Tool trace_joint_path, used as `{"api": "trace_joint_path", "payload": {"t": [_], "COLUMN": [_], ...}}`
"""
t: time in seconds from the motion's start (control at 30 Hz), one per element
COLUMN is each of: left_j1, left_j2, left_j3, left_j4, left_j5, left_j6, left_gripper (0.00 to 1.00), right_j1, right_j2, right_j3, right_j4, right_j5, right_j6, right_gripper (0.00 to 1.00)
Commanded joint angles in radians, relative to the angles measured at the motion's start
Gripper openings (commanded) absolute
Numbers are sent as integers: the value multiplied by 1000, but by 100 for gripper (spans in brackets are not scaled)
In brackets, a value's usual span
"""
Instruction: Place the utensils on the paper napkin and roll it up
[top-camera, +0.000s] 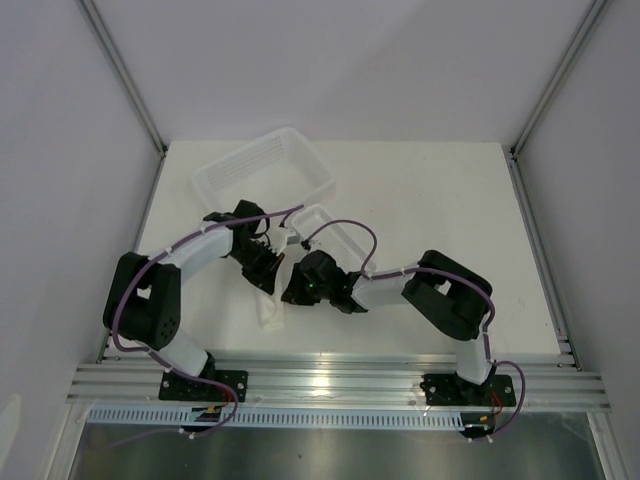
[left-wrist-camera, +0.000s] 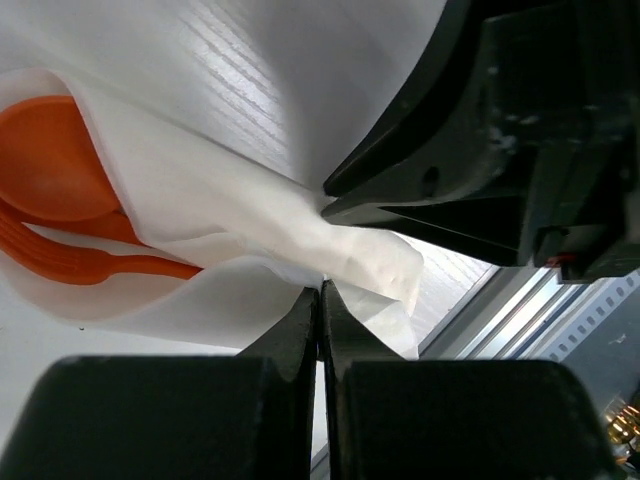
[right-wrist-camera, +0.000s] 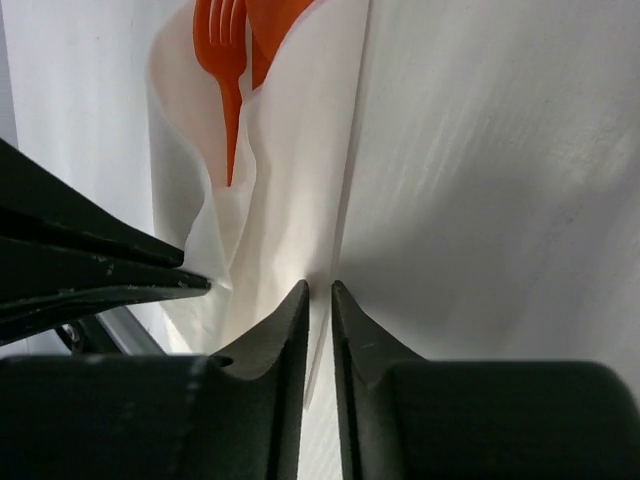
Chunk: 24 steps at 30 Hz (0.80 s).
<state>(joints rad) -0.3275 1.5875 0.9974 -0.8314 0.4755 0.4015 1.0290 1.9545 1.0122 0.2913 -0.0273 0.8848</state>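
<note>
Pinching the paper napkin (top-camera: 272, 312) near the worktop's (top-camera: 450, 220) front edge.
Overhead, left gripper (top-camera: 268, 268) and right gripper (top-camera: 295, 290) meet over it. Left wrist: fingers (left-wrist-camera: 290, 330) closed on a fold, utensils (left-wrist-camera: 50, 170) inside. Right wrist: fingers (right-wrist-camera: 285, 320) closing on its edge.

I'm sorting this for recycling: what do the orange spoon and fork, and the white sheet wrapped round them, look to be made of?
The spoon and fork are likely moulded plastic: uniform bright orange, smooth, with a slight sheen. The paper napkin looks like thin, soft paper: matte white, creasing limply, with a faint orange tint showing through.
</note>
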Motion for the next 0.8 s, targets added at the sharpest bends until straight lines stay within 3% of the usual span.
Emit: {"api": "trace_joint_path", "payload": {"t": [0.0,0.07,0.2,0.77], "left_j1": [-21,-24,-30,-39], "left_j2": [-40,-34,-12,129], "left_j3": [26,32,50,70], "left_j4": [-5,0,11,78], "left_j5": [60,72,110,129], "left_j6": [17,19,14,-33], "left_gripper": [1,1,1,1], "right_j1": [2,0,2,25], "right_j2": [32,32,17,-5], "right_j3": [-1,-4,-7,17], "right_j4": [71,77,89,62], "right_j5": [-33,-33,-14,10], "right_j6": [13,16,8,-17], "right_gripper": [16,7,0,0]}}
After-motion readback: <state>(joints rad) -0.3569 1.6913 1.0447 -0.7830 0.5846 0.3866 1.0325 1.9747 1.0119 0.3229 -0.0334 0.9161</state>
